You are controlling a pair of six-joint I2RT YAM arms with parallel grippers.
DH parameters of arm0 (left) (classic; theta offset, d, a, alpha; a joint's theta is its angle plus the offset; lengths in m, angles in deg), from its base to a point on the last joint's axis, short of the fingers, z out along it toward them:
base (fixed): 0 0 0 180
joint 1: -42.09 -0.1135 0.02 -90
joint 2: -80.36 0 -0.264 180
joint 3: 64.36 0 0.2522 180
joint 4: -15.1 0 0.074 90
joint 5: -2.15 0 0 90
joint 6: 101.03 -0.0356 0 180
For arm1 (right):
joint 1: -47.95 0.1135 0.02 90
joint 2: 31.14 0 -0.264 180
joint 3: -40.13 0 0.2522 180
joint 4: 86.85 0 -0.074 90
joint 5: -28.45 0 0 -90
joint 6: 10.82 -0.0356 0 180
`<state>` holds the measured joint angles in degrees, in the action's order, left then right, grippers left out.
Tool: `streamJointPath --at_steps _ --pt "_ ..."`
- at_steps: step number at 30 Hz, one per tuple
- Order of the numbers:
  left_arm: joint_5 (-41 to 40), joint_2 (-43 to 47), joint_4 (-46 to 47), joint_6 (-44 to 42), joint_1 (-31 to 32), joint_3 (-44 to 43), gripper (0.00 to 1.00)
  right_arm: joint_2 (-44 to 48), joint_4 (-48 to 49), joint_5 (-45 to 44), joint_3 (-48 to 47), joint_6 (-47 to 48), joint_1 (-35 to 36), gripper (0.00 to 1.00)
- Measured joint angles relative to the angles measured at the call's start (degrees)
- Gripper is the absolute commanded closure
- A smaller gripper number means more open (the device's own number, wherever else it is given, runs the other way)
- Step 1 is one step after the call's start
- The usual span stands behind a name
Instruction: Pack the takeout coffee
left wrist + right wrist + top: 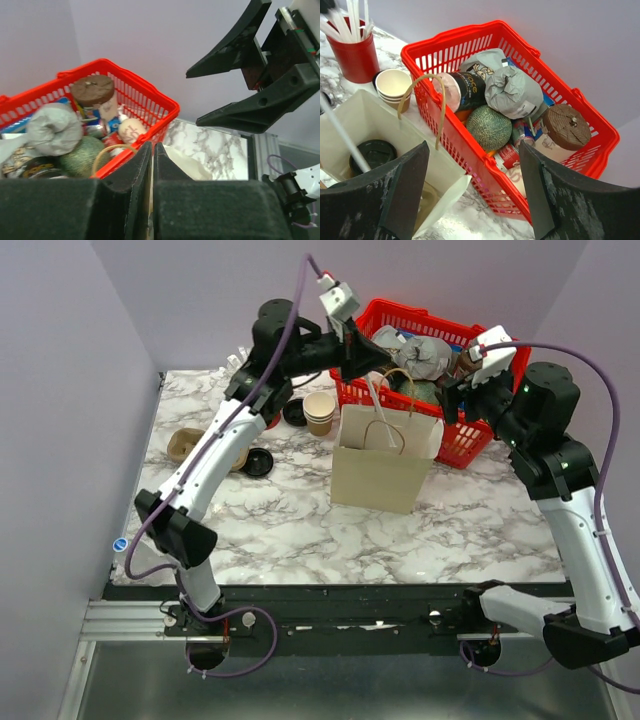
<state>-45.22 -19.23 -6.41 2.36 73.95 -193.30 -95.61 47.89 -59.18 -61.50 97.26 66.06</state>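
Marble table [500, 530] fills the lilac-walled booth, with a red basket [465, 445] of groceries at the back and a paper bag [380, 480] standing open just beside it. Down in the bag sits the coffee cup [372, 156], only its black lid showing, a white straw [341, 129] hanging above it. Left claw [152, 150] hangs over the bag, pinched nearly shut on the straw's top, so the cup lies below it. Right claw [472, 150] gapes wide and empty above the basket. My worry: lifting away before fully letting go would drag the straw away or tip the light bag, and the looped handle [441, 110] could snag a finger
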Motion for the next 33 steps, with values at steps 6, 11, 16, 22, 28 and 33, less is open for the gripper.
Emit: streamJointPath --at_steps 6,11,16,22,28,33 --pt "-2.4 -7.1 -0.2 -0.2 5.5 -3.9 0.16 0.3 -0.7 -0.1 0.3 0.0 -1.0 0.15" --pt "-7.2 -8.5 -2.3 -3.0 6.3 -6.7 0.01 -1.5 -2.5 -0.1 -0.7 -0.1 -1.3 0.12" --pt "-10.9 -6.1 -3.1 -5.6 3.0 -7.9 0.01 -1.9 -5.3 0.6 -1.4 -0.3 -1.4 0.05" --pt "-13.1 3.3 -3.8 -5.1 -6.6 1.3 0.01 -2.2 -8.7 -2.1 -4.3 -3.2 -1.3 0.02" --pt "-15.7 10.5 -5.7 -6.4 -16.3 12.3 0.01 -2.9 -9.4 -12.3 -7.4 -7.5 -1.4 0.00" --pt "-18.4 12.3 -8.7 -7.9 -21.2 18.1 0.01 -2.6 -9.6 -15.3 -6.7 -9.0 -1.4 0.00"
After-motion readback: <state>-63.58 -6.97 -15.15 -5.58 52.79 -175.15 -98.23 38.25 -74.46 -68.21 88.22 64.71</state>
